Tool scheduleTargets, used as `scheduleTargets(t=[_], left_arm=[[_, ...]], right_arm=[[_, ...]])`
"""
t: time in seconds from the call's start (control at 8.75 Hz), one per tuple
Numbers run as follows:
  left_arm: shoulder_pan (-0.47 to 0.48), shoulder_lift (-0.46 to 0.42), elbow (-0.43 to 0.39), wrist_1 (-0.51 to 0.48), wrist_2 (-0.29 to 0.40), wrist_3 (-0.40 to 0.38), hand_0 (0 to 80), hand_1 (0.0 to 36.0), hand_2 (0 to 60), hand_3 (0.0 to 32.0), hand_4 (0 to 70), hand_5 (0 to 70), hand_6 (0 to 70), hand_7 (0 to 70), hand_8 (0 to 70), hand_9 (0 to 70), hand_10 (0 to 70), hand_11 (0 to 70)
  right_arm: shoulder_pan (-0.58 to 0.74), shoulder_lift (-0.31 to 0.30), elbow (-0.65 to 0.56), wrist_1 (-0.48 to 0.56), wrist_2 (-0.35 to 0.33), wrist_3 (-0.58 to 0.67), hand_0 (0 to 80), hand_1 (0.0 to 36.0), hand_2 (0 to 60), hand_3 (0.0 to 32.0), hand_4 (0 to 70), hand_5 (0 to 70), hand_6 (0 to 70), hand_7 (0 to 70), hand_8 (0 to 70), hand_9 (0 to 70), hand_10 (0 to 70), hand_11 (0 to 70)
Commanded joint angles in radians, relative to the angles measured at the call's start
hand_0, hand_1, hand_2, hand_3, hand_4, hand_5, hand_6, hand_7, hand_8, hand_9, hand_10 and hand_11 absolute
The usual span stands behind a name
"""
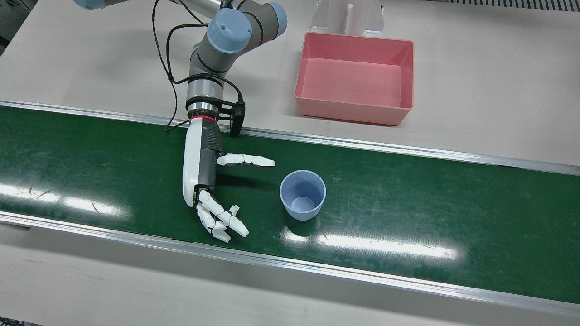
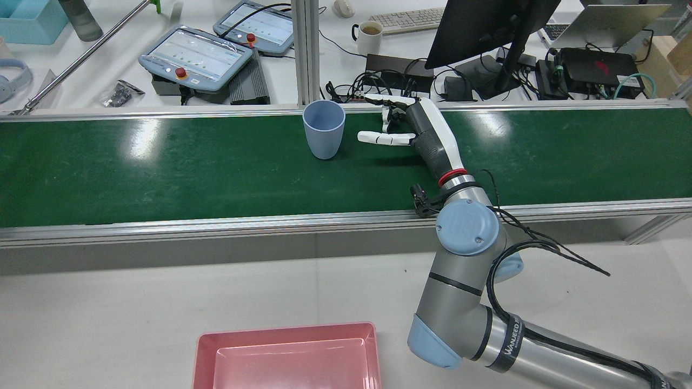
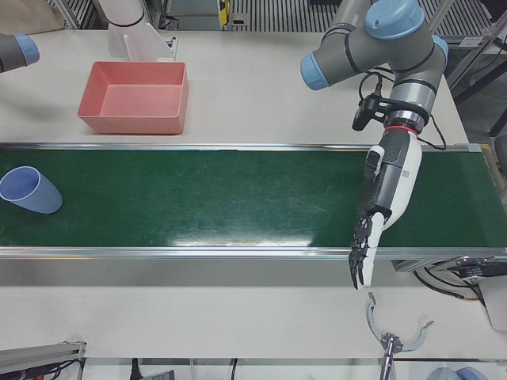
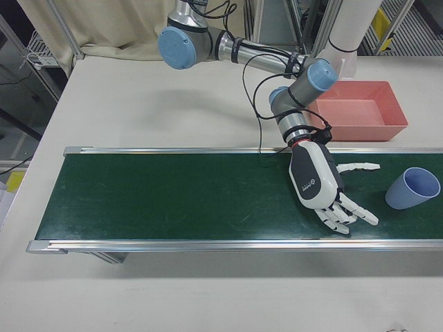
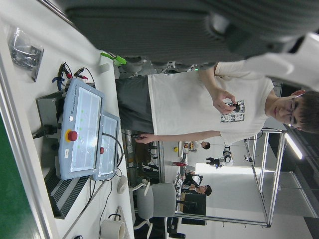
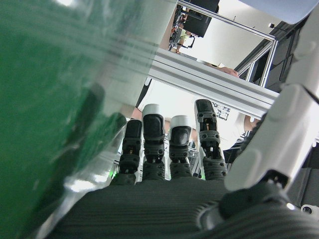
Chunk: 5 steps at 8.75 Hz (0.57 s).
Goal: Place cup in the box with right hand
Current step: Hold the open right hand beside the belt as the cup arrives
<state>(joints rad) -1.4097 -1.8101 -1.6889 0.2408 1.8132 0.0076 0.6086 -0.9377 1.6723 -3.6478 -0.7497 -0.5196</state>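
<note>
Green belt (image 1: 408, 217) — right hand (image 1: 213, 181) fingers (image 1: 247, 160) spread, beside cup (image 1: 302, 194).

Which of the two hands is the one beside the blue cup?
The right hand, open over the green belt close to the blue cup without touching it. The left hand hangs over the belt's far end.

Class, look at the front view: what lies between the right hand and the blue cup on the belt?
Nothing: only bare green belt separates the open right hand from the upright blue cup, as the front view shows.
</note>
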Motion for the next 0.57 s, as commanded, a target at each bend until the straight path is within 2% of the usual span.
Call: scheduleTargets(t=[0.0, 0.46], left_arm=[[0.000, 0.000, 0.000, 0.000, -0.002, -0.001, 0.0, 0.0, 0.0, 0.0, 0.0, 0.0, 0.0, 0.0, 0.0, 0.0, 0.0, 0.0], [0.000, 0.000, 0.000, 0.000, 0.000, 0.000, 0.0, 0.0, 0.0, 0.0, 0.0, 0.0, 0.0, 0.0, 0.0, 0.0, 0.0, 0.0]], right_arm=[[-0.003, 0.010, 0.000, 0.000, 0.000, -0.010, 42.8, 8.4, 10.6, 0.0, 20.4, 5.7, 31.7, 70.0, 37.1, 61.6, 17.5, 25.4], [-0.004, 0.010, 0.000, 0.000, 0.000, -0.010, 43.0, 8.4, 10.8, 0.0, 21.9, 5.7, 31.8, 70.0, 37.2, 61.8, 17.6, 25.6]])
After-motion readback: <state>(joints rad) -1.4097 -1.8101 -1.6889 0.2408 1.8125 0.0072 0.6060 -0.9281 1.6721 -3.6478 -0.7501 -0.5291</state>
